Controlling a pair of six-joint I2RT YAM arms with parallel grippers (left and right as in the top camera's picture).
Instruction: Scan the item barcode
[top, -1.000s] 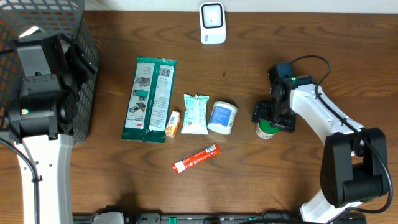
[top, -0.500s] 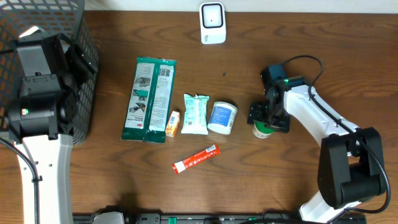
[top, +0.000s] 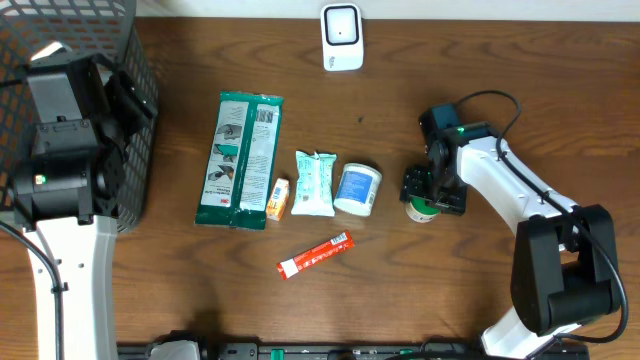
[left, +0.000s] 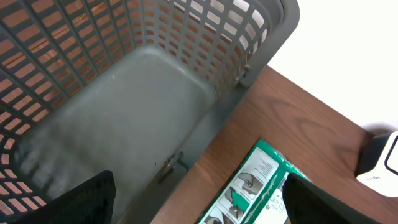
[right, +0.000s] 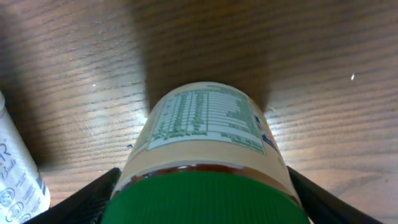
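A jar (top: 420, 209) with a green lid and a cream nutrition label (right: 205, 118) stands on the wooden table at the right. My right gripper (top: 432, 193) is down over it, one black finger against each side of the jar (right: 205, 149); the gripper (right: 202, 190) is shut on the jar. A white barcode scanner (top: 341, 37) stands at the table's far edge. My left gripper (left: 199, 208) hangs open above the rim of the grey basket (left: 124, 93), holding nothing.
A long green packet (top: 240, 160), a small orange box (top: 278, 198), a pale green pouch (top: 314, 183) and a white tub (top: 357, 189) lie in a row mid-table. A red stick pack (top: 314, 254) lies nearer the front. The basket (top: 60, 20) fills the far left corner.
My right gripper shifted slightly left over the jar and its fingers closed in on the jar's sides. The left arm has stayed still.
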